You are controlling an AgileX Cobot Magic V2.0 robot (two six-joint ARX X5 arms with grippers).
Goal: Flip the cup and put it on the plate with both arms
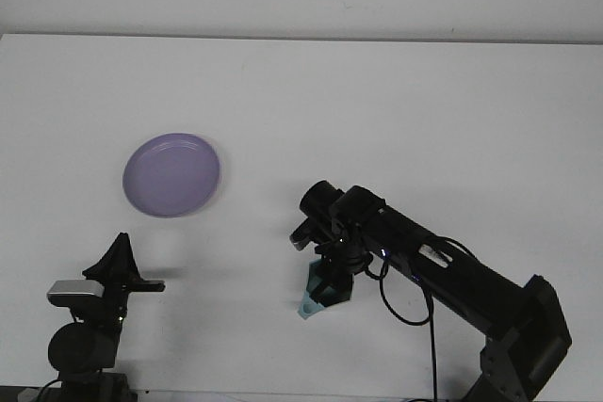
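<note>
A teal cup (316, 295) is low over the white table, near its front centre, with my right gripper (327, 280) shut on it from above. Its handle end points down and to the left. The right arm reaches in from the bottom right corner. A round purple plate (171, 174) lies flat on the left half of the table, well apart from the cup. My left gripper (121, 263) rests at the bottom left, below the plate, holding nothing.
The white table (377, 110) meets a pale wall along its far edge. A black cable (407, 300) loops beside the right arm. The left arm's base (83, 345) stands at the table's front left edge.
</note>
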